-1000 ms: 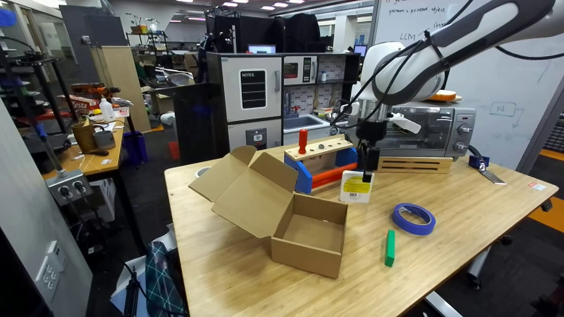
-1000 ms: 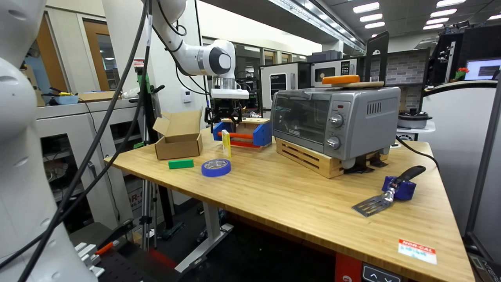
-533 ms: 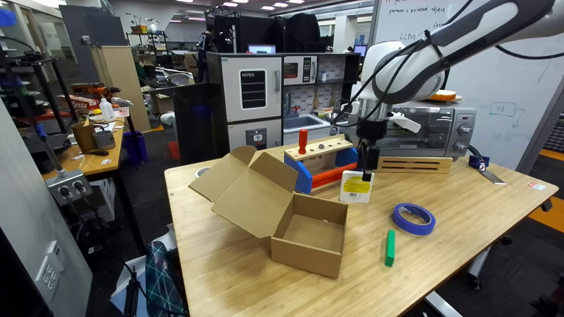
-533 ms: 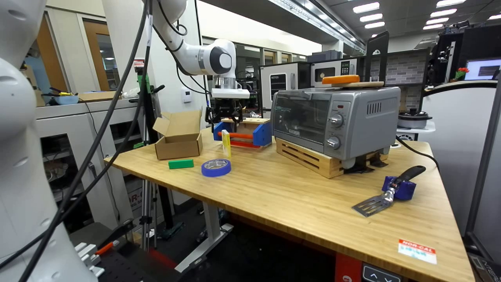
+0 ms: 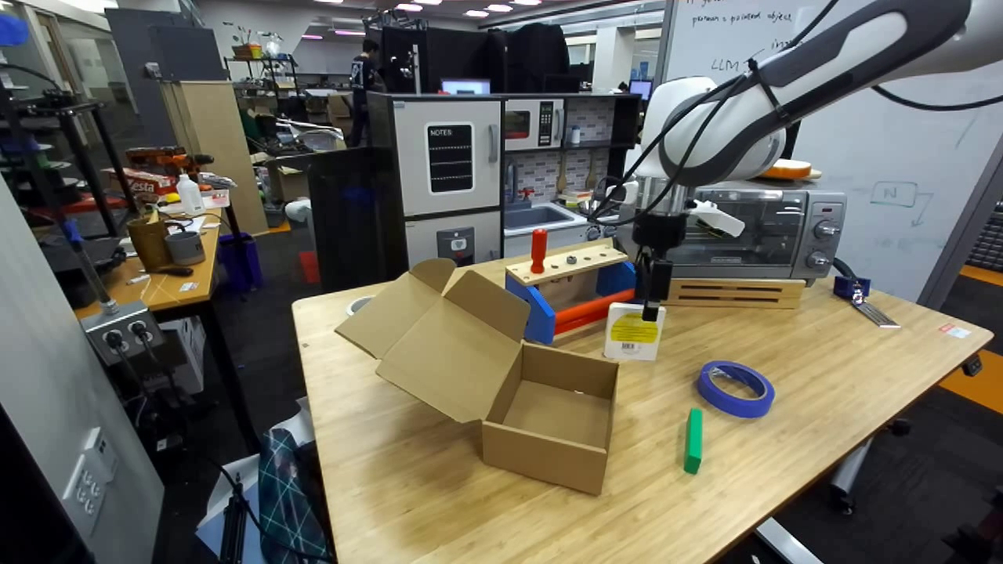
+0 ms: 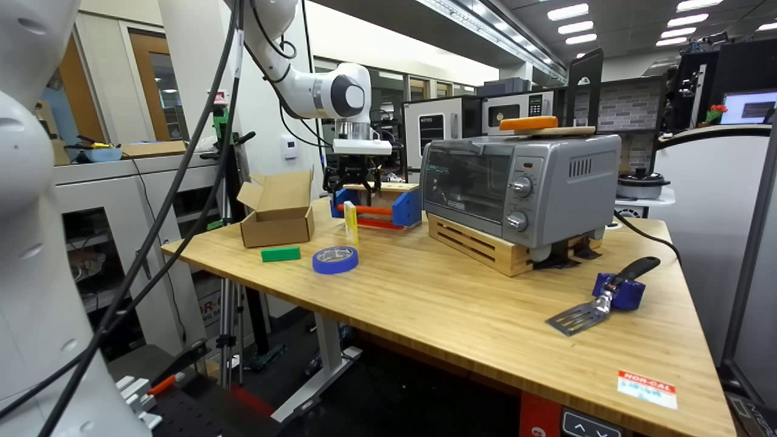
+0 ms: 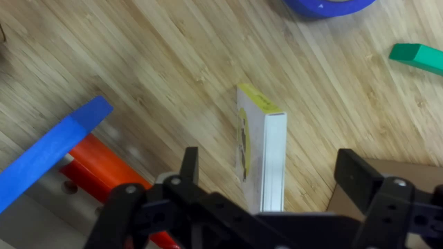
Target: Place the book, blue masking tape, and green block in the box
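Wrist view: gripper (image 7: 266,162) points down, jaws spread wide, holding nothing. The book (image 7: 273,162) stands upright on the table (image 7: 166,55), between the two fingers (image 7: 356,180), a gap showing on each side (whether the tips dip below its top edge, I can't tell). Its pale cover carries a yellow patch.

In an exterior view: book stands near the blue-and-red toy toolbox (image 5: 541,317), which has a red handle (image 5: 539,249) upright in its wooden top. Cardboard box (image 5: 544,458) sits near the book, open, lid tipped back with flaps spread.

Blue masking tape (image 5: 736,405) lies flat on the table; green block (image 5: 693,442) rests near it, the two apart. Book, tape and block are all outside the box.

Also noted: toaster oven (image 6: 467,188) on a slatted wooden stand (image 6: 479,246), bread-shaped orange piece (image 6: 528,123) on top, spatula (image 6: 602,301) farther along the table. Person (image 5: 362,78) in dark clothes, background.
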`<state>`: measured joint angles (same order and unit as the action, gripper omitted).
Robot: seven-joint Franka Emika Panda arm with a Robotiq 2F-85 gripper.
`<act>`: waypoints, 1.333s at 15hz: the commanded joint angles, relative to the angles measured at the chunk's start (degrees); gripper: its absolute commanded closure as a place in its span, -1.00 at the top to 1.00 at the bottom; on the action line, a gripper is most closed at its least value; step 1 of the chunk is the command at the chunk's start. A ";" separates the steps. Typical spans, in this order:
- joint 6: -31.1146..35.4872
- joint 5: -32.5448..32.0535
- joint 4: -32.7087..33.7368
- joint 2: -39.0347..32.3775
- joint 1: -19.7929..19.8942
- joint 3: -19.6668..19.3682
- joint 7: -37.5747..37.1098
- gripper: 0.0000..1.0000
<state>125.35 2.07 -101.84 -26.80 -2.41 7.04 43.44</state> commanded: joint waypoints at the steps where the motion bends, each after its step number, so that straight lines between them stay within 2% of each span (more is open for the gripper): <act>1: -2.57 -0.10 2.88 -1.94 0.75 1.02 -0.45 1.00; 8: -3.88 -0.01 4.41 -3.67 0.62 1.36 -0.75 1.00; 9: -4.28 0.08 4.56 -3.72 0.65 1.42 -0.66 0.87; 10: -4.77 0.20 4.82 -3.80 0.70 1.49 -0.57 0.47; 20: -6.01 0.52 5.43 -3.53 0.69 1.65 -0.77 -0.91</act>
<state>121.28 2.07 -98.01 -29.76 -2.54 7.70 43.40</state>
